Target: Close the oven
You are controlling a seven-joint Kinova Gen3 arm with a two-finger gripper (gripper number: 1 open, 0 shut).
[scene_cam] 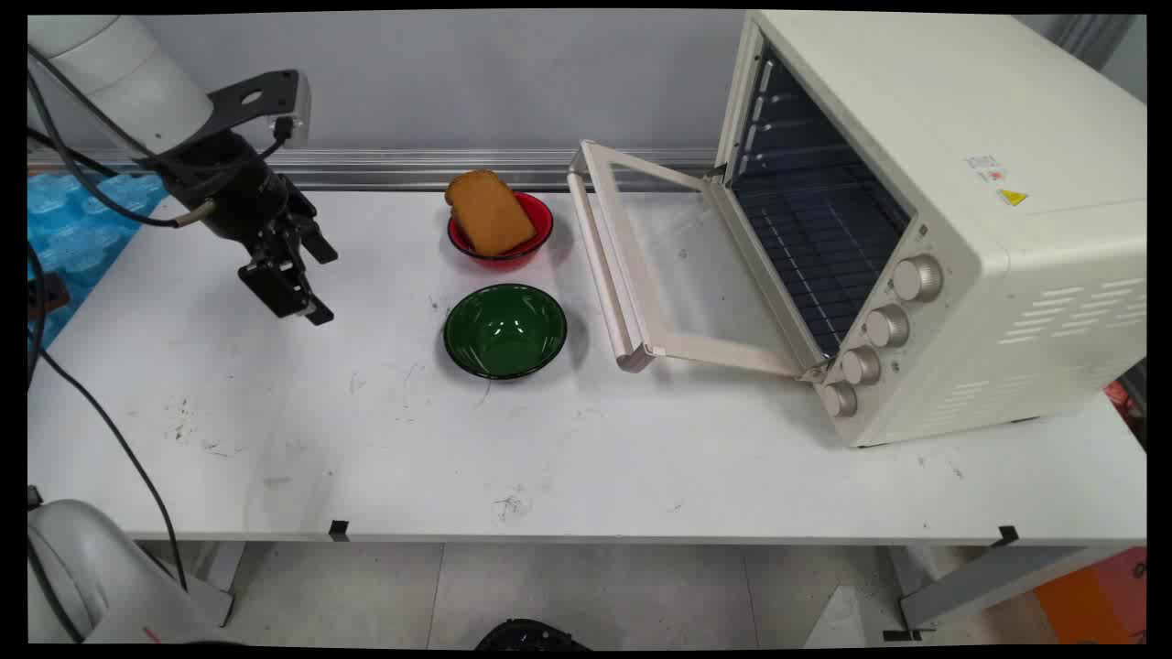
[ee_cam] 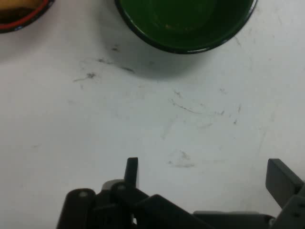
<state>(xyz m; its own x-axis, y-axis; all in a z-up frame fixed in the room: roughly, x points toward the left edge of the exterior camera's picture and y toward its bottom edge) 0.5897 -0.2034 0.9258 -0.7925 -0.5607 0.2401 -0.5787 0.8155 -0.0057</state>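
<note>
Bread slice (scene_cam: 488, 212) is sitting propped in the red bowl (scene_cam: 540, 220) up in the upper middle of the main view, leaning with its long side running from upper left down to lower right, overhanging the bowl's left rim a bit. Just below that in the frame is the green bowl (scene_cam: 504, 330), nothing in it as far as I can see.

From where I'm driving, the gripper (scene_cam: 307, 279) hangs over bare table (scene_cam: 366, 439) at the left of the frame, well apart from both bowls. Fingers are spread wide with nothing between them; the hand view shows the two fingertips (ee_cam: 131, 168) far apart over scuffed tabletop, no contact with anything.

The relation that matters here: both bowls lie to the right of the gripper in the main view. The green one is about level with it and nearer, the red one with the bread sits higher and a bit farther. In the hand view the green bowl (ee_cam: 186, 28) fills the top middle and only a sliver of the red bowl (ee_cam: 19, 16) peeks in at the top left corner, so the hand is pointed more at the green one.

Over on the right is the toaster oven (scene_cam: 961, 210), its glass door (scene_cam: 678, 265) dropped open toward the bowls, wire rack visible inside.
</note>
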